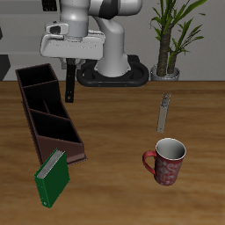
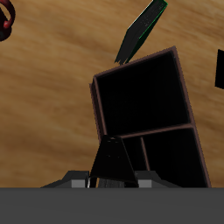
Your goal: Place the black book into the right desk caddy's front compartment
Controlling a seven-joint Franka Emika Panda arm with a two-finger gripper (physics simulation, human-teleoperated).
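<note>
**Black book aloft over the caddy — carry it forward before lowering**

The hand (image 1: 68,67) is pressed together on the black book (image 1: 68,86), pinching it by its upper end so that it hangs upright, thin edge down, clear of the worktop (image 1: 123,123). It hangs above the right desk caddy (image 1: 26,105), over the sections farther back rather than the one nearest the worktop's front edge. In the wrist view the black book (image 2: 109,159) shows as a dark wedge between the fingers, with the slanted dividers under it and the front compartment (image 2: 144,92) open just beyond.

The step in hand looks like the carry to the front compartment (image 1: 60,139), with the lowering yet to begin. To do it well:

- Travel along the caddy's length toward the worktop's front edge, keeping height so the book's lower edge clears the dividers.
- Stop with the lower edge over the middle of the front compartment, not over a wall or divider.
- Keep the book's flat faces in line with the dividers — they slant, so a book turned across them is likely to catch.
- Descend slowly and part the fingers only once the book is well inside.

The green book (image 1: 51,178) stands on its own just in front of the caddy, so overshooting risks knocking it. The mug (image 1: 165,161) stands well apart and should not matter.
</note>
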